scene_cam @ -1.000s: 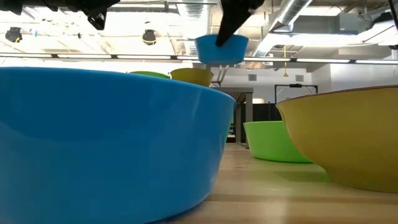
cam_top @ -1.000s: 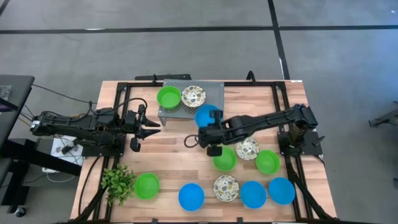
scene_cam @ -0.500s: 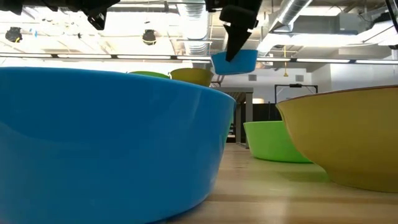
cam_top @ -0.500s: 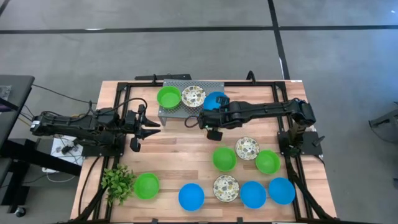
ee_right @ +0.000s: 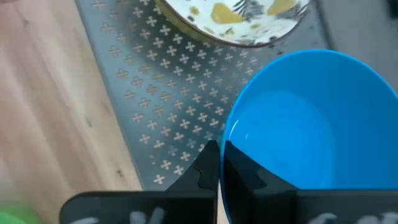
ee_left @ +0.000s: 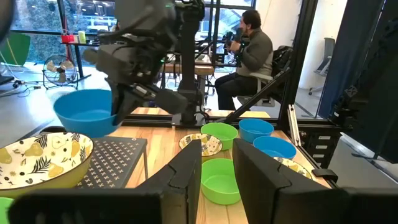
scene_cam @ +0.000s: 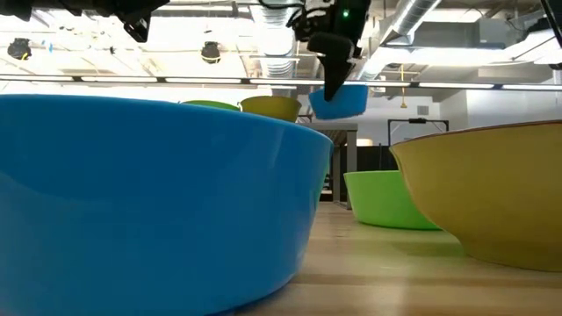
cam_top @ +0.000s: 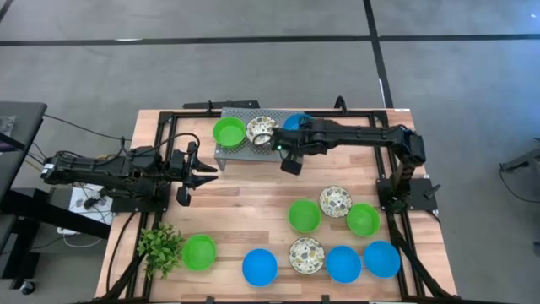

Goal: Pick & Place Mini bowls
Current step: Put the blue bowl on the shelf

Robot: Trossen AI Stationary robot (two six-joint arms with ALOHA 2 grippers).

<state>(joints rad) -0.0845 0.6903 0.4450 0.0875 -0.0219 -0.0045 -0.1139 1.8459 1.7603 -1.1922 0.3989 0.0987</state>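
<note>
Overhead, the right gripper (ee_right: 219, 163) pinches the rim of a blue mini bowl (ee_right: 311, 130), holding it in the air above the perforated metal rack (cam_top: 232, 153), beside a floral bowl (cam_top: 261, 130) and a green bowl (cam_top: 228, 132). Meanwhile the left gripper (cam_top: 211, 171) waits narrowly parted and empty near the table's left edge.

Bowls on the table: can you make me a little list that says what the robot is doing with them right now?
right gripper: shut on the rim of a blue bowl, held above the metal rack
already on rack: green bowl, floral bowl
left gripper: waiting beside the rack, holding nothing
bowls on the wood: three green, three blue, two floral
also there: small plant
</note>
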